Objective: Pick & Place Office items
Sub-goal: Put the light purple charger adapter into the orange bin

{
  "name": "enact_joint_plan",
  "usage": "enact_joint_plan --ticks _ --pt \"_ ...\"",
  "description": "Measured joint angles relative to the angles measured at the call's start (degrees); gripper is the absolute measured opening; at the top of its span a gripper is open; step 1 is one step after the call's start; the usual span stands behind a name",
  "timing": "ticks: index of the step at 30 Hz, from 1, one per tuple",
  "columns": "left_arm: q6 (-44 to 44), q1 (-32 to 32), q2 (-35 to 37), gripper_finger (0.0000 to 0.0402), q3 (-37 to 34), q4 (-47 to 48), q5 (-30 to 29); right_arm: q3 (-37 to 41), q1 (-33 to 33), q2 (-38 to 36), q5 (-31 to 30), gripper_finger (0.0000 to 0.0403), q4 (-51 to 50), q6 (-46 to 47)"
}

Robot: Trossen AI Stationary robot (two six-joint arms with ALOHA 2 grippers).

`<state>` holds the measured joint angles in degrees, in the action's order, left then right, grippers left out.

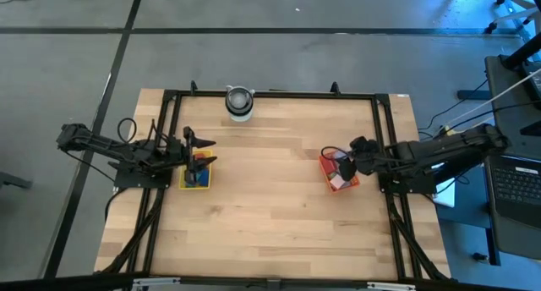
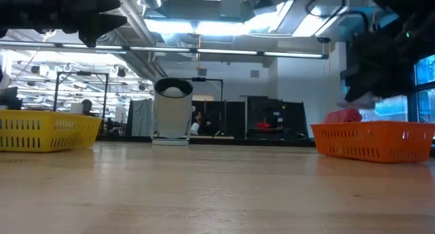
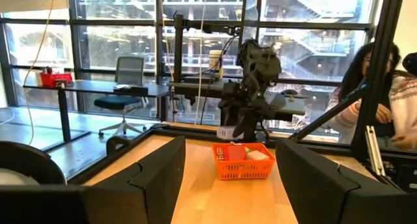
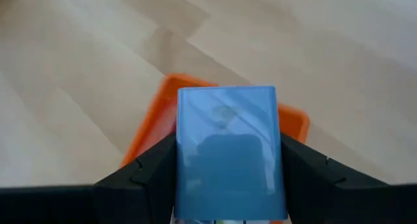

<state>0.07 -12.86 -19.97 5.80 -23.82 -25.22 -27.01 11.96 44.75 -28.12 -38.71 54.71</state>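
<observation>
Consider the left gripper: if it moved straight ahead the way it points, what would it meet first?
The left gripper, open, faces bare table; first in line is probably the right gripper above the orange-red tray, though depth is uncertain.

Table (image 1: 270, 215): pale wood planks, smooth, matt. Trays, yellow (image 2: 41, 132) and orange (image 2: 374, 142): slotted plastic. Blue item (image 4: 228, 152): glossy, smooth plastic. Frame (image 1: 270, 94): black metal.

We saw the right gripper (image 3: 229, 131) above the orange tray (image 3: 242, 167), items (image 3: 246, 154) inside; left fingers (image 3: 140, 185) spread.
</observation>
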Motion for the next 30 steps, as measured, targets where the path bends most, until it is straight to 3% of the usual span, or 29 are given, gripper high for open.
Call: enact_joint_plan --ticks 8,19,25,30 --pt "-0.4 0.0 0.0 0.0235 0.0 0.0 1.0 7.6 0.3 1.6 1.1 0.0210 12.5 4.9" --pt "-0.4 0.0 0.0 0.0235 0.0 0.5 1.6 8.0 0.3 3.7 3.9 0.0212 16.6 4.9" --pt "-0.4 0.0 0.0 0.0235 0.0 0.6 2.0 8.0 0.3 3.7 5.5 0.0280 16.9 4.5" --pt "-0.4 0.0 0.0 0.0235 0.0 0.6 2.5 8.0 0.3 3.7 6.3 0.0276 16.9 4.4"
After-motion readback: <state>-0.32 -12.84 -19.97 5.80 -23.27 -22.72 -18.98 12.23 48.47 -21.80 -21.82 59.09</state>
